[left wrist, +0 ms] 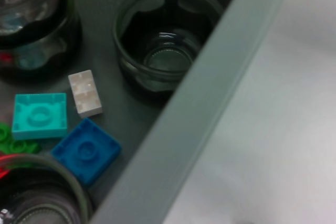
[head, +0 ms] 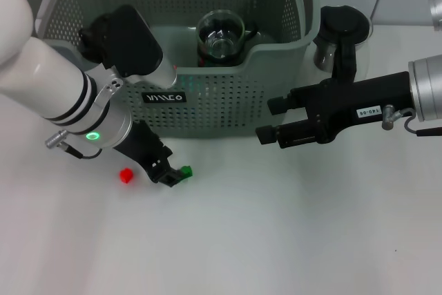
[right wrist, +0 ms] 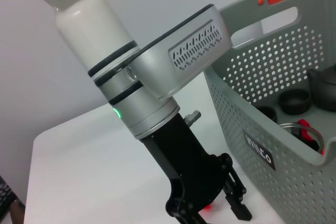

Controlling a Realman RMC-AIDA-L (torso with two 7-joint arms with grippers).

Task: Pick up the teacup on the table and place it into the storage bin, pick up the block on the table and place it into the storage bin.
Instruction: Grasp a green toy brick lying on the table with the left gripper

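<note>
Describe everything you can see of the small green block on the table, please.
The green block is a small, bright green piece, apparently plastic, lying on the white table just in front of the storage bin. The left gripper is right at it, its black fingertip partly covering it; whether it is gripped is unclear. A red block lies apart nearby.

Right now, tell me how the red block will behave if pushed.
The red block looks tiny and boxy: probably light, rigid. Flat faces suggest it slides, not rolls, on the smooth table beside the left gripper.
</note>
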